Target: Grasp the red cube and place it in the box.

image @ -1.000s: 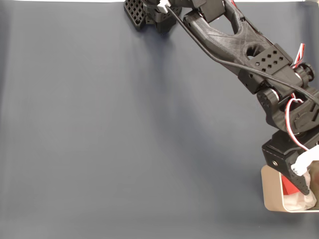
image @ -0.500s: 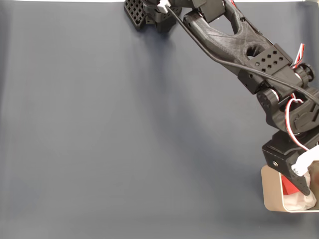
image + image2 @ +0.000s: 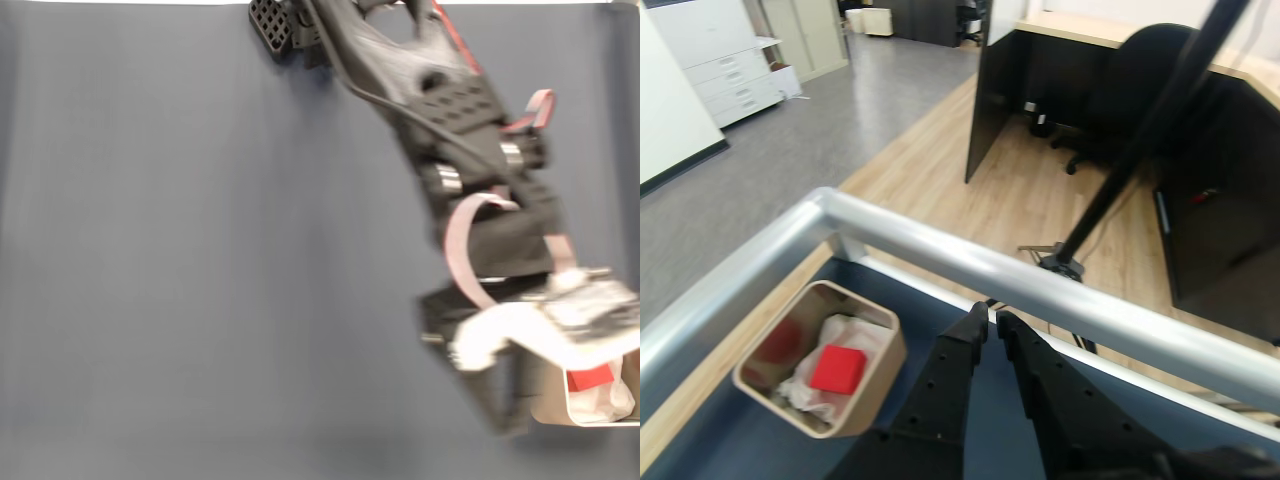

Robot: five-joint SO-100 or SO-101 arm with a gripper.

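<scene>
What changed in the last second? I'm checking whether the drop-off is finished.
The arm has swung left and pulled its gripper up out of the box, fingers now nearly closed and empty. The red cube has been let go and lies on the white lining inside. The box stayed in place on the dark mat.

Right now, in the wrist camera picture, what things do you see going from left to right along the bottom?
The box first, with the red cube lying inside it on the white lining, then the gripper with its two black fingers close together.
</scene>
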